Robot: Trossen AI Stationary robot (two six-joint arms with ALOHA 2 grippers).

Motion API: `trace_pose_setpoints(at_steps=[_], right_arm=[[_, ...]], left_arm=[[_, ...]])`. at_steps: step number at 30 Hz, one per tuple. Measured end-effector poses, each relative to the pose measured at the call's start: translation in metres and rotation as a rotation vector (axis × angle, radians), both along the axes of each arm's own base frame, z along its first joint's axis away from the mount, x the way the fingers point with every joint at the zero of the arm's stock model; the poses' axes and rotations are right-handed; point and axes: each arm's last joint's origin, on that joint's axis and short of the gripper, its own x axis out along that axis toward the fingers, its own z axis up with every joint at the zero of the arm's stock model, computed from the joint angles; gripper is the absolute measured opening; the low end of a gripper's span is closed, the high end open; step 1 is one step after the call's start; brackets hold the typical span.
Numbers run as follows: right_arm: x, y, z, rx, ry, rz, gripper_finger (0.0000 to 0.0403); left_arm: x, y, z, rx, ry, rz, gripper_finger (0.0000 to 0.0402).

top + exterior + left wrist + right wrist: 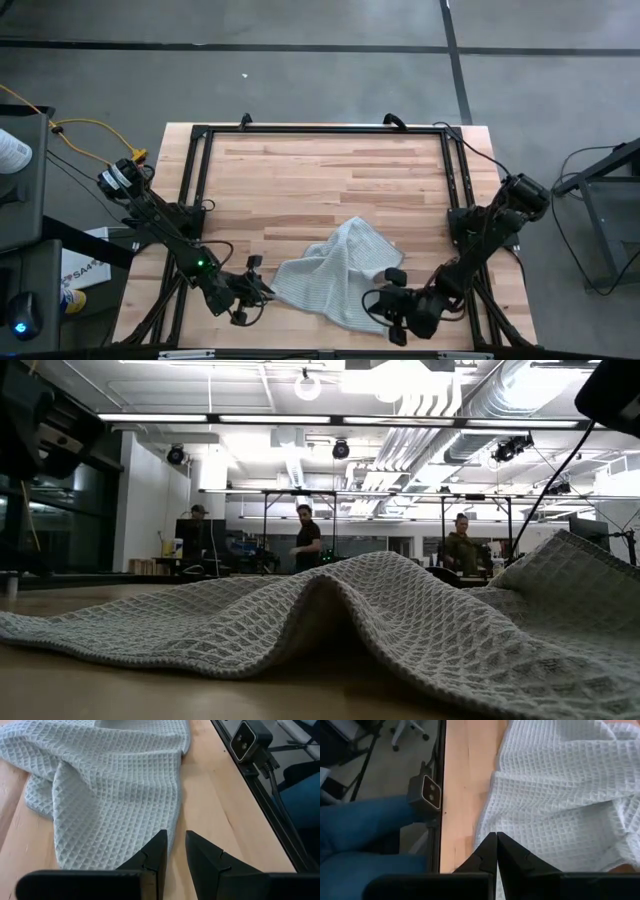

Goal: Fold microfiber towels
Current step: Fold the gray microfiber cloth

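The pale grey-blue waffle-textured towel [335, 270] lies crumpled on the wooden table near its front edge, humped in the middle [330, 585] with its edges on the wood. My left gripper [262, 290] stands at the towel's left side. Its fingers are a little apart over bare wood [175, 842], right beside the towel's edge [167, 820]. My right gripper [372, 298] is at the towel's near right part, its fingers shut together [496, 837] at the towel's edge [485, 815]. My left gripper has bare wood between its fingers, and one fingertip [161, 840] stands against the towel's edge; whether it touches the cloth I cannot tell. My right gripper points slanting down at the towel's edge with shut fingers; whether the tips touch or pinch the cloth I cannot tell.
A black metal frame [320, 130] runs round the tabletop. A small camera module [250, 740] [426, 792] sits at the table's near edge, and a person's blue-clad legs [365, 835] are just beyond it. Bare wood [320, 180] fills the table's far half.
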Motion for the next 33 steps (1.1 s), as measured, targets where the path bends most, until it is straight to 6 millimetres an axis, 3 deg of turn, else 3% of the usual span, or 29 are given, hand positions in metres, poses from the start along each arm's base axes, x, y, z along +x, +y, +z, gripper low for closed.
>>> trace_pose_setpoints(at_steps=[13,18,22,30,33], right_arm=[[0.001,0.008,-0.046,0.049,0.230,-0.003,0.0002],[0.003,0.007,-0.048,0.065,0.262,0.014,0.0002],[0.006,0.009,-0.040,0.090,0.267,0.047,0.0002],[0.017,0.029,0.015,-0.065,0.257,0.110,0.0002],[0.017,0.027,0.018,-0.089,0.265,0.096,0.0002]], left_arm=[[-0.004,0.002,-0.007,0.039,0.092,-0.062,0.0069],[-0.005,0.003,-0.008,0.069,0.099,-0.075,0.0069],[-0.005,0.003,-0.008,0.072,0.091,-0.060,0.0069],[-0.004,0.004,-0.008,0.081,0.079,-0.046,0.0069],[-0.004,0.004,-0.008,0.082,0.080,-0.046,0.0069]])
